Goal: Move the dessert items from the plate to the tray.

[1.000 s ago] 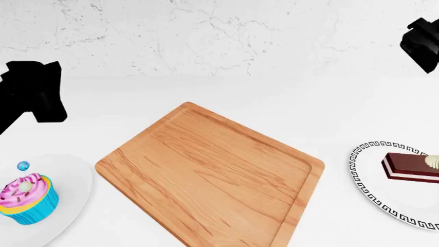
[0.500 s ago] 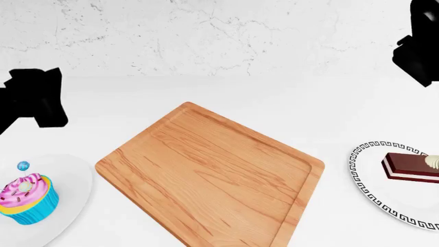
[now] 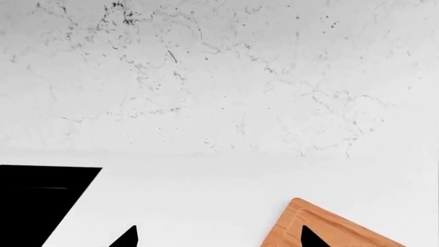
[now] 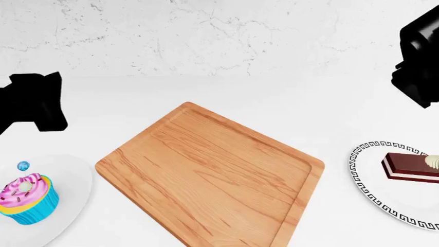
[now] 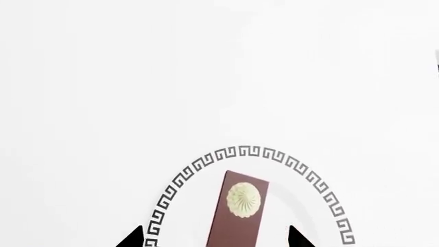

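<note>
The blue-wrapped cupcake (image 4: pixel 26 199) with pink frosting stands on a plain white plate (image 4: pixel 72 203) at the near left. The chocolate cake slice (image 4: pixel 410 168) with a cream swirl lies on a Greek-key-rimmed plate (image 4: pixel 365 189) at the right. Between them lies the wooden tray (image 4: pixel 205 175), with nothing on it. My left gripper (image 4: pixel 34 100) hangs beyond the cupcake; in its wrist view it (image 3: pixel 219 239) is open over white table beside a tray corner (image 3: pixel 329 229). My right gripper (image 4: pixel 420 56) hovers beyond the slice, open (image 5: pixel 216 239), its fingertips flanking the cake slice (image 5: pixel 237 216) well above it.
A white marbled wall (image 4: pixel 219 36) backs the white table. The patterned plate's rim (image 5: pixel 199 163) curves round the slice in the right wrist view. A small blue bead (image 4: pixel 22 165) sits on the plain plate next to the cupcake.
The right arm has come lower and closer, looming larger at the head view's right edge. The left arm has sunk slightly. Desserts, plates and tray have not moved.
</note>
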Available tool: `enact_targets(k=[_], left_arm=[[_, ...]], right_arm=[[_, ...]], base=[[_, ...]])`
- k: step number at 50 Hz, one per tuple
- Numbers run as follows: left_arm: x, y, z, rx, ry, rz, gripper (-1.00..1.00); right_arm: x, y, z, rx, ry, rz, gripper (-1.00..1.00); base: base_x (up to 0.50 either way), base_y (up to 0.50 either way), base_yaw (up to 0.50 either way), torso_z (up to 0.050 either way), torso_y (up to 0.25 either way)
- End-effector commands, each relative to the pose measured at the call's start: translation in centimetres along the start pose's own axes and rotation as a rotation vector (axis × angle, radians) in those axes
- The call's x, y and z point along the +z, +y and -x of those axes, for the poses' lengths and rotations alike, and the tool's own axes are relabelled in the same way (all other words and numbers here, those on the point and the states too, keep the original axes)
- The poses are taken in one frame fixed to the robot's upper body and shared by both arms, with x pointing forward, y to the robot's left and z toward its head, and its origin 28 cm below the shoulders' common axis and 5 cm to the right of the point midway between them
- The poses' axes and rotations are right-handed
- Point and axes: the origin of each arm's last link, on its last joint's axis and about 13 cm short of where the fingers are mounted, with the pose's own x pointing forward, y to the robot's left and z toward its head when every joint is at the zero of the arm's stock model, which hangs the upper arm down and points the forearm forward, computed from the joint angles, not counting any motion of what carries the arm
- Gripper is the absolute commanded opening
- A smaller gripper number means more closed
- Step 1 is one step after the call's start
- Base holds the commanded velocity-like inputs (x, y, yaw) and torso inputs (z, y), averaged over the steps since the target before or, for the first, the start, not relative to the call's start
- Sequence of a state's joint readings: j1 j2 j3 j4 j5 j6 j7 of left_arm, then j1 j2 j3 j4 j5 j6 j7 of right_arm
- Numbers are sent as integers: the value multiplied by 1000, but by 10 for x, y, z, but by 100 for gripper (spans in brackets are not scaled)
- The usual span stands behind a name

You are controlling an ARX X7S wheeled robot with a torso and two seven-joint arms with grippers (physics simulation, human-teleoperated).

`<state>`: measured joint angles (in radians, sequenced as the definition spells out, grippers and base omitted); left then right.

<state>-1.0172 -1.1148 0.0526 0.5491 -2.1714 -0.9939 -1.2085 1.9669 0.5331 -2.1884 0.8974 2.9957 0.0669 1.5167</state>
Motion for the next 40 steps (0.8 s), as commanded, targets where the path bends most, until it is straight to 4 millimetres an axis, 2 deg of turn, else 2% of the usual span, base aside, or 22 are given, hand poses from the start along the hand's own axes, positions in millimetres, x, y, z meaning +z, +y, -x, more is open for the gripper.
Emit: enact_targets(k=[1, 40], left_arm=[[-1, -1, 0, -2, 3, 0, 100], [-2, -2, 0, 0, 4, 2, 100]], right_arm=[[-6, -2, -21, -24, 18, 0, 100], [-20, -5, -49, -34, 101, 0, 100]], base=[[0, 0, 0, 0, 0], [0, 0, 0, 0, 0]])
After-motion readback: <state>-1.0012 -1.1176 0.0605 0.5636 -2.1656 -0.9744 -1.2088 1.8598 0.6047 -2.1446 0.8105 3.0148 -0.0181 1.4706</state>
